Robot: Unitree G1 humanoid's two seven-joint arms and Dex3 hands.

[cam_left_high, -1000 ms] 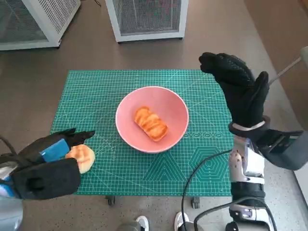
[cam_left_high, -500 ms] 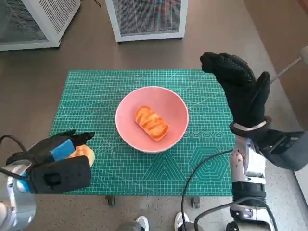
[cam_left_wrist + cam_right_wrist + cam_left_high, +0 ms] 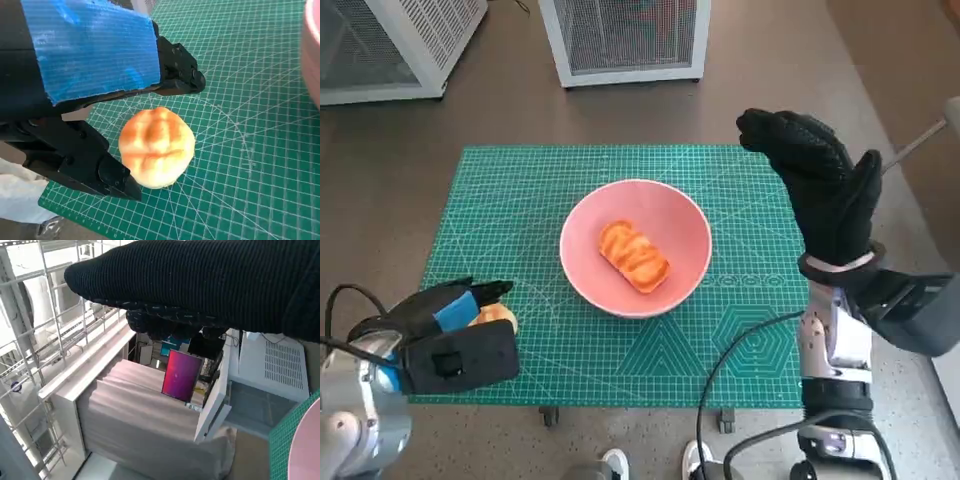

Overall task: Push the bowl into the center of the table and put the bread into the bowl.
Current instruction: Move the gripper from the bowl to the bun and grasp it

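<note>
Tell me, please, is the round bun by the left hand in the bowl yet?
No. The round bun lies on the green mat, between the left hand's fingers.

The left hand (image 3: 455, 335) lies low at the near left corner of the worktop (image 3: 520, 200), its blue-taped back turned up and its pale forearm coming in from the lower left. Its black fingers (image 3: 180, 75) are spread apart to either side of a round bread roll (image 3: 156, 146), and whether they touch it cannot be told. The right hand (image 3: 820, 190) is raised well above the right side of the worktop, its gloved fingers extended together and holding nothing, above an upright forearm.
</note>
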